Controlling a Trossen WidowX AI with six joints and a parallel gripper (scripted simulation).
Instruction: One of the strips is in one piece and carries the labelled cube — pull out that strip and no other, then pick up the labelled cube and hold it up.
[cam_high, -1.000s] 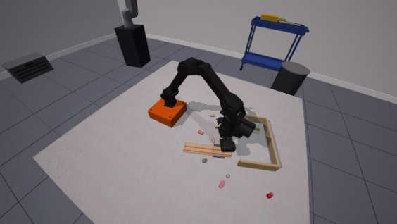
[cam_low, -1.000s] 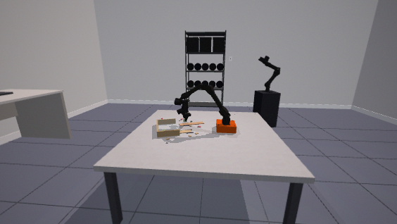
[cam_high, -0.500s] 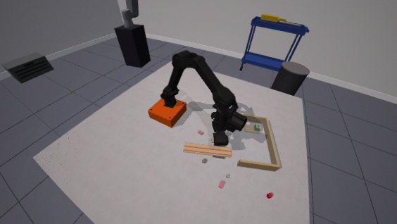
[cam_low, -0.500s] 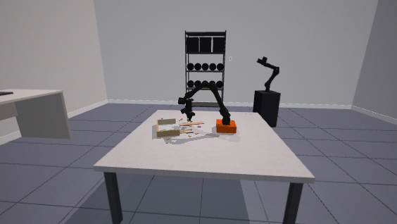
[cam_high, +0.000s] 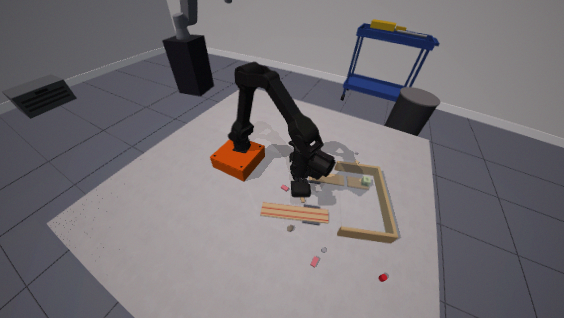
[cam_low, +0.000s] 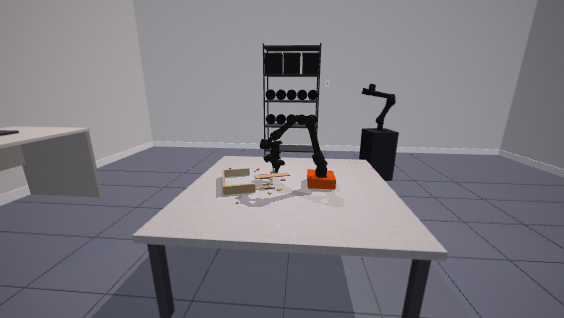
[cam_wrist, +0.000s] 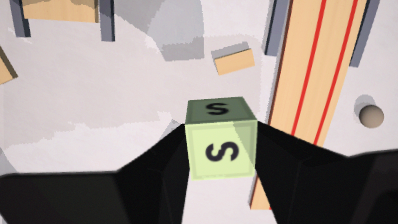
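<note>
Top view shows one white table (cam_high: 150, 240) bearing one black arm (cam_high: 280, 105) on one orange base (cam_high: 237, 159), standing at about 10 o'clock from the work area. One U-shaped wooden frame (cam_high: 387, 210) lies at 3 o'clock from the gripper (cam_high: 300, 188), and inside its upper end a second pale green block (cam_high: 367, 181) rests on a short tan piece (cam_high: 353, 181). One whole strip (cam_high: 295, 212) with two red lines lies flat on the table at about 6 o'clock from the gripper, outside the frame. Small clutter is scattered nearby: two pink bits (cam_high: 315, 261), one red cylinder (cam_high: 383, 276), one grey pebble (cam_high: 324, 249) and one tan nub (cam_high: 290, 228). Wrist view shows the cube (cam_wrist: 221, 139), pale green, clamped between the two black fingers, which are closed partway against its sides; it is lifted off the table, with the strip (cam_wrist: 310, 80) at 1 o'clock from it and not under it. Two faces of the cube can be read, each carrying a black letter "S". One loose tan chip (cam_wrist: 234, 60) lies at 12 o'clock from the cube, and one tan ball (cam_wrist: 372, 116) at 3 o'clock. No other writing can be made out.
</note>
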